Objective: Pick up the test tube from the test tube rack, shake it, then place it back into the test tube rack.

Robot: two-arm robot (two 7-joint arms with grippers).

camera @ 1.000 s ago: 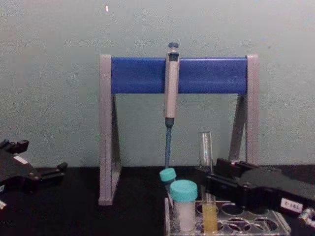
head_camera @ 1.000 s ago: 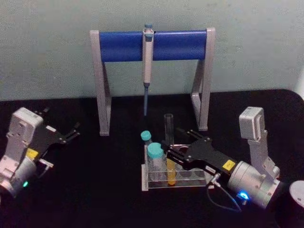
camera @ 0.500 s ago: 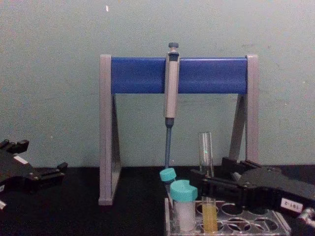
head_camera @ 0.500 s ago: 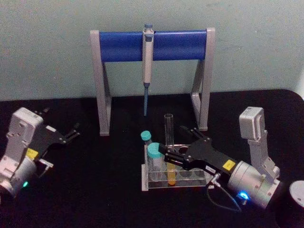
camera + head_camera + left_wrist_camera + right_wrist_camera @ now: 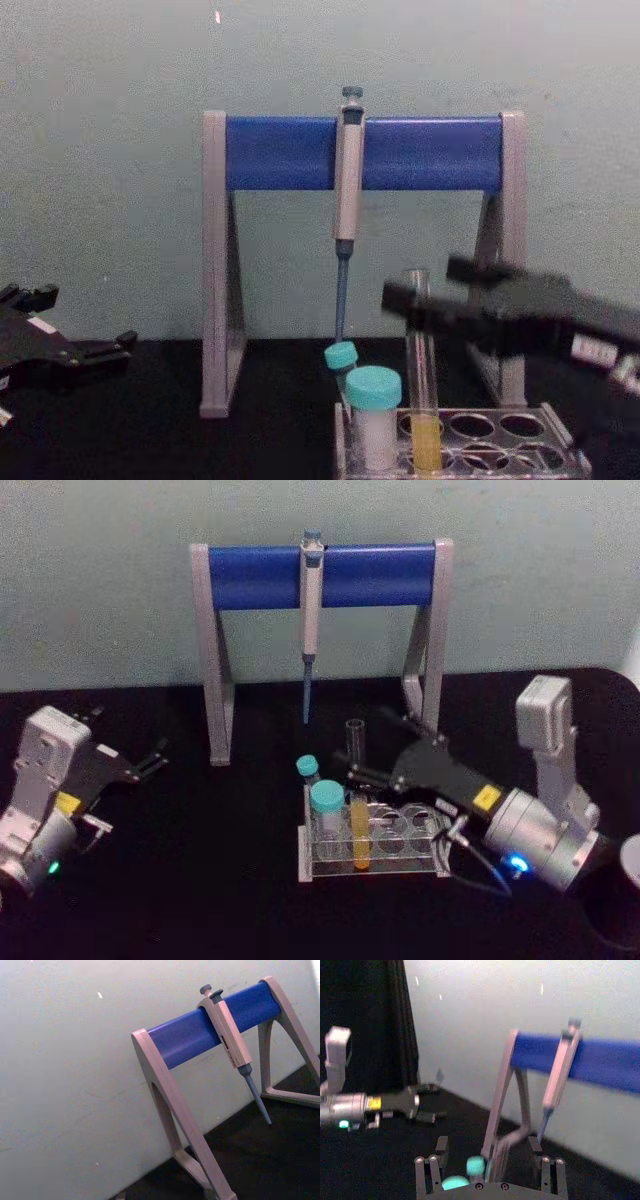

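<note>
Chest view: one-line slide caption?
Right gripper at the upper part of the test tube, which stands in the test tube rack; left gripper idle.

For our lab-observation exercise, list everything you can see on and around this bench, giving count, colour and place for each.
test tube: one, clear with yellow-orange liquid low down, upright in the rack.
test tube rack: one, clear plastic, on the table's front centre.
capped vials: two, teal caps, at the rack's left end.
pipette: one, grey-blue, hanging from the stand's bar.
pipette stand: one, grey legs and blue bar, behind the rack.
table: one, black.
wall: pale green, behind.
left gripper: black, open, parked at the left.
right gripper: black, open, raised beside the test tube's upper part.
</note>
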